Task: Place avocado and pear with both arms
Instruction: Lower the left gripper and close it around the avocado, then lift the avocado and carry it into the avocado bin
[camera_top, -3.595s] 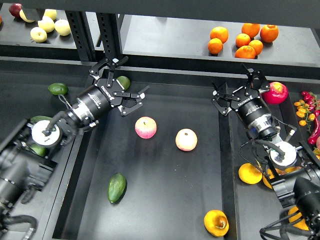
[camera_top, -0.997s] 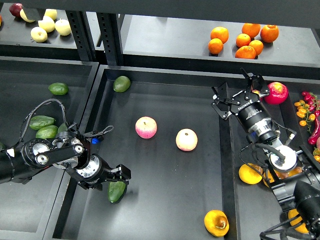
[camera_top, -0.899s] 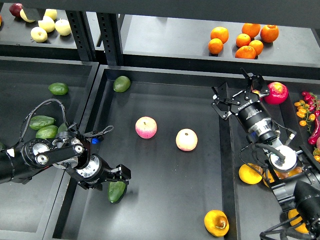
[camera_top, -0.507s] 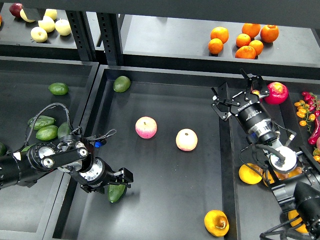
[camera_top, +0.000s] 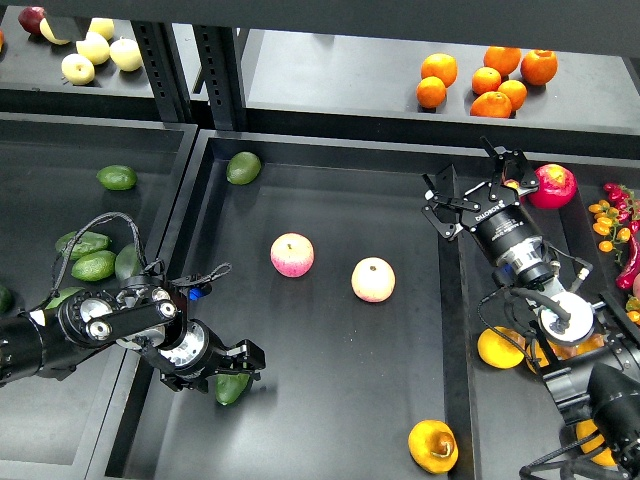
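The dark green avocado lies at the front left of the middle tray. My left gripper is down over its upper end and hides most of it. The fingers look dark and merge with the fruit, so I cannot tell whether they grip it. The golden yellow-orange pear, with a brownish dent, lies at the front right of the same tray. My right gripper is open and empty over the tray's right rim, far behind the pear and next to a red fruit.
Two pink-red apples lie mid-tray, and another avocado at its back left. The left bin holds more avocados. Oranges and pale fruits sit on the back shelf. Orange fruits lie under my right arm.
My left arm swung from the back of the tray down to the front avocado and has sunk a little lower over it. The right arm and the fruits have not moved.
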